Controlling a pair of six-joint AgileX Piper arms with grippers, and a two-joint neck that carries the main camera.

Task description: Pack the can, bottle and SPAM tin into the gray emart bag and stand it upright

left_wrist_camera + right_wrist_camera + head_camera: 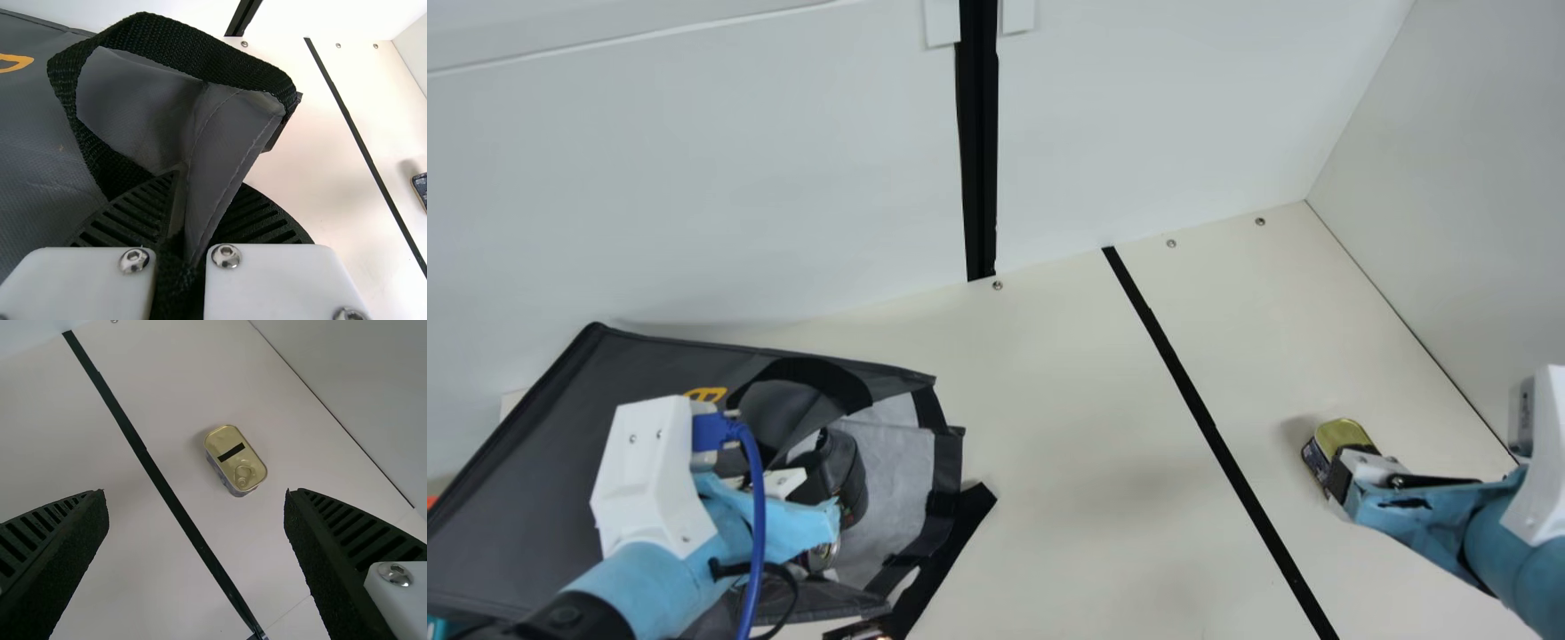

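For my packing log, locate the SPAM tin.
In the main view, the SPAM tin sits on the table, right of the black strip and near the right gripper.

1 bare stretch of cream table, between bag and tin: room to pass. 1 gray emart bag: mouth partly blocked by left gripper, clamped on its fabric, and 1 looped strap. 1 tin: bare surface around; right gripper near, fingers spread wider. barriers: back wall, side wall.

Bag at left, SPAM tin at right, strip between, on table
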